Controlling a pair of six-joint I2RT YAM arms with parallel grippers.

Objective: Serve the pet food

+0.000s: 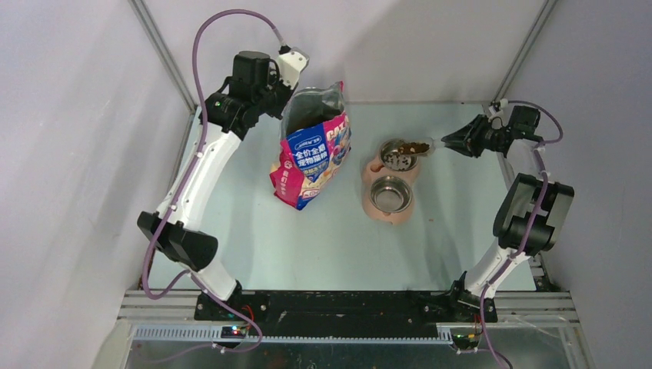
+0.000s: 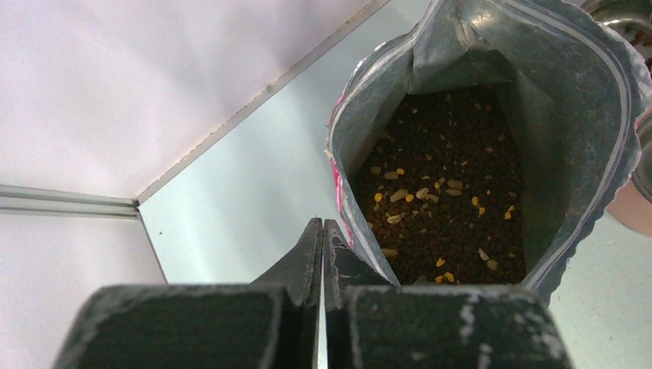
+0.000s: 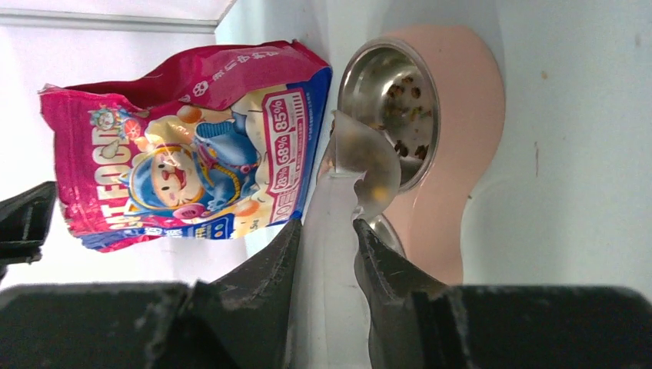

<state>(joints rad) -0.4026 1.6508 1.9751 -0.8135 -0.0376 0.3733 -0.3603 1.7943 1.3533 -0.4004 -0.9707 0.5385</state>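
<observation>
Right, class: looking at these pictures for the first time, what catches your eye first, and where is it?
The glossy pink and blue cat-food bag stands open left of centre on the table, dark kibble showing inside, the left gripper closed at its rim. To its right, the right gripper holds a clear plastic scoop of kibble over the far steel bowl of a pink double feeder.
</observation>
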